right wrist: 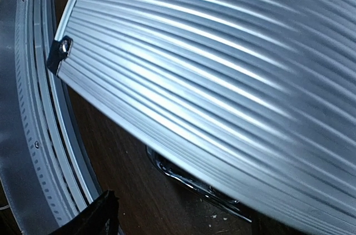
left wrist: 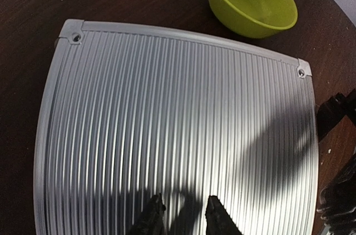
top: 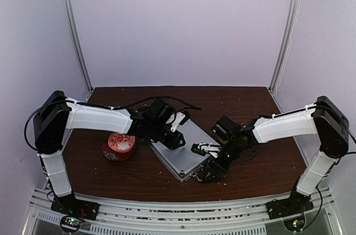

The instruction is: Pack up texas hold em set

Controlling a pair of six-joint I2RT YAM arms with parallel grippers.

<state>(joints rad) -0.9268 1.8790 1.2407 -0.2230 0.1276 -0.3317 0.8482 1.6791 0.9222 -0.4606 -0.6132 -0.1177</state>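
Case (top: 181, 154): we see it closed, flat on table (top: 250, 101).
Left gripper (left wrist: 184, 213): fingers narrowly apart, gripping nothing.
Right gripper (top: 207, 163): we cannot tell.

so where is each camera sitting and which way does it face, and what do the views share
Top external: fixed above and behind the bases, looking down on the table; both arms, the left gripper and right gripper show.
Left wrist: on the left arm, looking down at the closed silver case and lime-green bowl; its own fingertips show, close together.
Right wrist: low beside the case's edge; one dark fingertip shows.
All three share the ribbed case lid.
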